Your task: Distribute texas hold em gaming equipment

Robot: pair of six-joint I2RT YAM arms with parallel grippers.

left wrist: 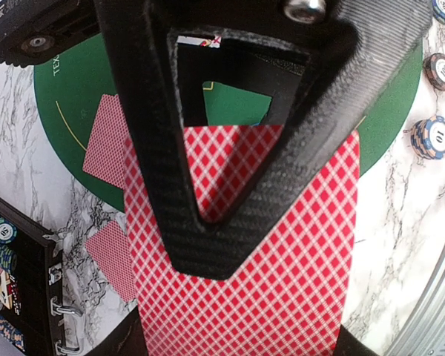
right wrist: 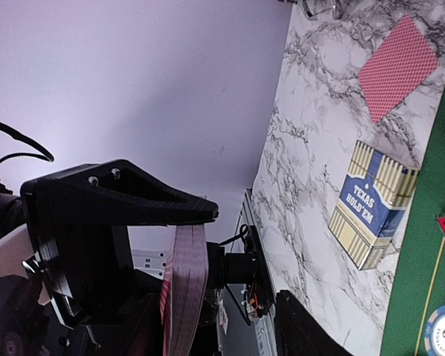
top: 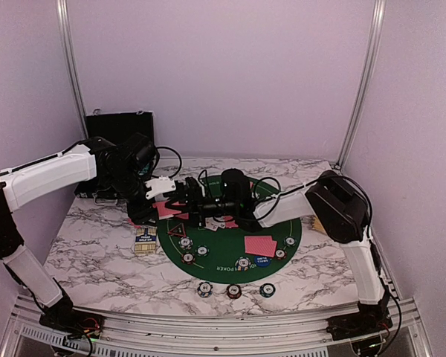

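My left gripper point(left wrist: 219, 268) is clenched on the deck of red-backed playing cards point(left wrist: 282, 297), holding it above the far-left edge of the green mat point(top: 221, 253). My right gripper point(top: 208, 210) sits just beside the deck. I can't tell whether it's released or gripping.

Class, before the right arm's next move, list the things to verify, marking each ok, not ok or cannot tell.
1. Is the left gripper shut on the card stack: ok.
2. Does the card stack lie between the fingers of the right gripper: ok.
3. Is the right gripper shut on a card: not ok, a gap shows.
4. Is only one card separated: cannot tell.
5. Is there bare green mat for dealing: ok.
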